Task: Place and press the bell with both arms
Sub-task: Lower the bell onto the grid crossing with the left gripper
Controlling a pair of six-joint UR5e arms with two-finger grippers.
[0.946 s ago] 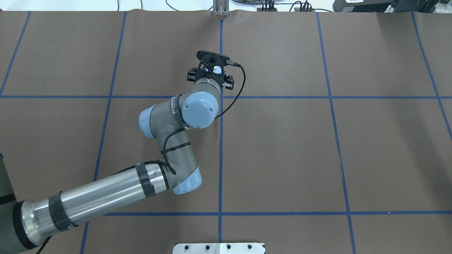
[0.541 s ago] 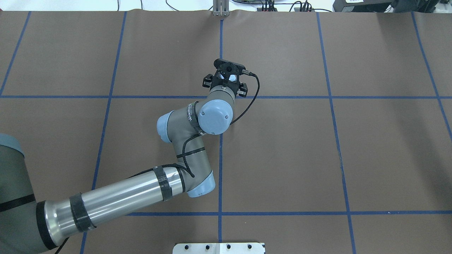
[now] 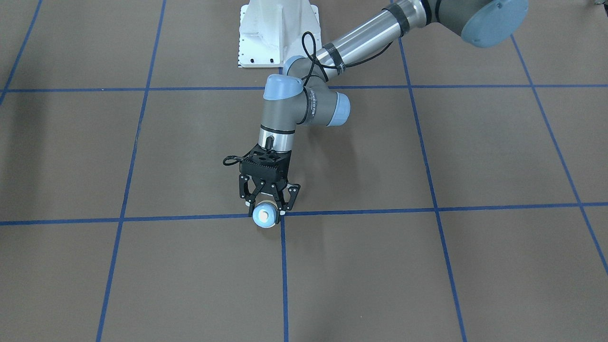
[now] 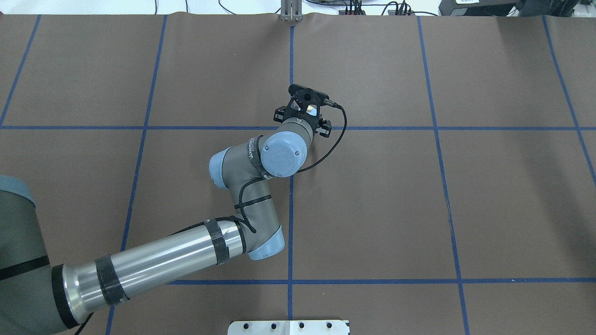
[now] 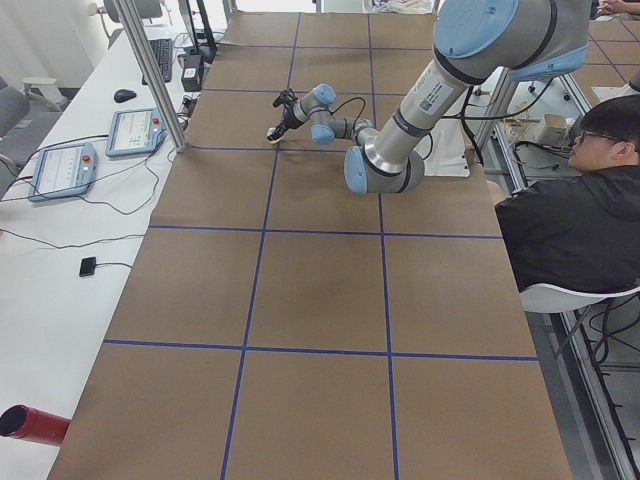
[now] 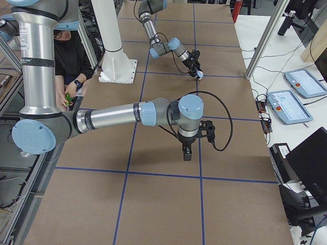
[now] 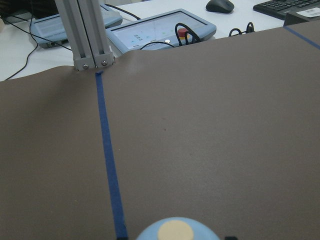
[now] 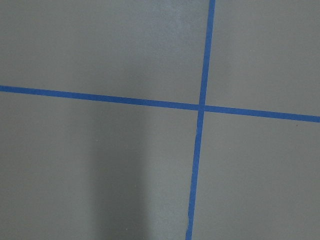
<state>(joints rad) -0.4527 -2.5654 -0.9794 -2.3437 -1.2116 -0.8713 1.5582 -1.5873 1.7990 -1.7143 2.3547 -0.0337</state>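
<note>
One bell (image 3: 264,215), light blue with its cream button up, clamped between the fingers (image 3: 289,195) of the left gripper (image 3: 266,208), wrist leaning out from the base (image 3: 275,33) toward the far side. Held low over the middle of the table (image 3: 427,285), just beside a tape cross (image 3: 283,213), on its right; touching the surface or just clear of it, cannot tell. Round, so no long axis to mind, only the button's upright line. Well apart, nearer the base and farther right, the right gripper (image 6: 187,152), pointing down over another tape cross; no fingers in its own wrist view, so apart or together cannot tell. Likely ahead: setting down, letting go, then a press from above by the right. Open table on every side, edges far off; only the left gripper in the way above the button.
</note>
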